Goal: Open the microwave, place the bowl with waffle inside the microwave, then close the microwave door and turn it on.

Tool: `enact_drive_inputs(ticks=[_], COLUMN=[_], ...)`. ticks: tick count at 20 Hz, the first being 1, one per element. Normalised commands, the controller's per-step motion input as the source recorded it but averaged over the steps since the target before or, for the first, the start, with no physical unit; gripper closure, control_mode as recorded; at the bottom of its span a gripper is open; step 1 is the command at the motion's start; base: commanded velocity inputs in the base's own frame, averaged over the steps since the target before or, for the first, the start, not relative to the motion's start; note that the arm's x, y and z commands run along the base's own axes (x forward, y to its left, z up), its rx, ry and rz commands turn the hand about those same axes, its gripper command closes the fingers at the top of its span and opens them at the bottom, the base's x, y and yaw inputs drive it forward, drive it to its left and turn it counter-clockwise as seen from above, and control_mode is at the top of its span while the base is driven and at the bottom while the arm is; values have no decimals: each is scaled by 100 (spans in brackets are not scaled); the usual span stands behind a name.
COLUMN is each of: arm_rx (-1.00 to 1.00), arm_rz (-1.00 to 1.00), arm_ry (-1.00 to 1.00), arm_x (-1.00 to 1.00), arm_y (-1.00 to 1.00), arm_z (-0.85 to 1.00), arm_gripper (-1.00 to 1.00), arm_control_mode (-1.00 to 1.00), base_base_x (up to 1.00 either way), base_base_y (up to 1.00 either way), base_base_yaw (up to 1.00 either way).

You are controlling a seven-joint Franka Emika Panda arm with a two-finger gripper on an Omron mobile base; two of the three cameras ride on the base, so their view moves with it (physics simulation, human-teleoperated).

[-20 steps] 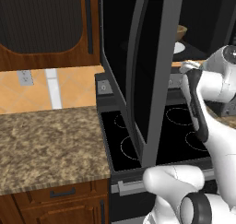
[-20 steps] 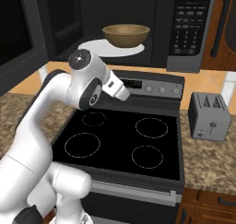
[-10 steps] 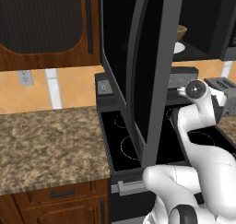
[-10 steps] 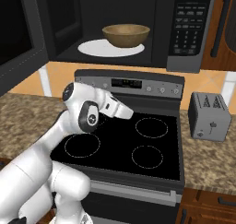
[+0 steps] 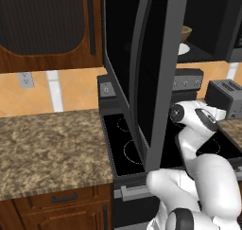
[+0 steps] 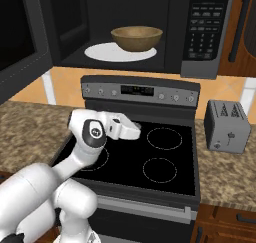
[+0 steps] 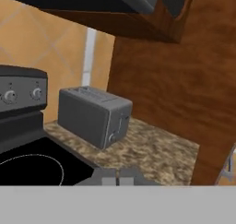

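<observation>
- The hand has dropped from the microwave to hover over the stove, fingers now closed on nothing.
- The bowl sits inside; the door hangs open, so closing it looks next.

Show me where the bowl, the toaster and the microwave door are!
bowl (image 6: 136,38), right base view, its front wall.
toaster (image 6: 227,126), right base view, its front face.
microwave door (image 5: 152,73), left base view, its glass pane.

Tan wooden bowl sits upright on the white turntable plate inside the dark microwave, its door swung wide open.
</observation>
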Motion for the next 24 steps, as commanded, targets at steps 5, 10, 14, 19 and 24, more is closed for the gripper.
enact_drive_inputs(ticks=[5, 10, 14, 19, 24], arm_rx=[2, 10, 5, 0, 0], arm_rz=[-4, 0, 0, 0, 0], arm_ry=[-29, -32, -13, -11, -11], arm_x=[-12, -1, 0, 0, 0], arm_y=[59, 53, 74, 98, 100], arm_z=[-2, 28, 23, 1, 0], arm_gripper=[100, 100, 100, 100, 100], arm_control_mode=[-100, -100, -100, -100, -100], base_base_x=[0, 0, 0, 0, 0], base_base_y=[0, 0, 0, 0, 0], base_base_yaw=[0, 0, 0, 0, 0])
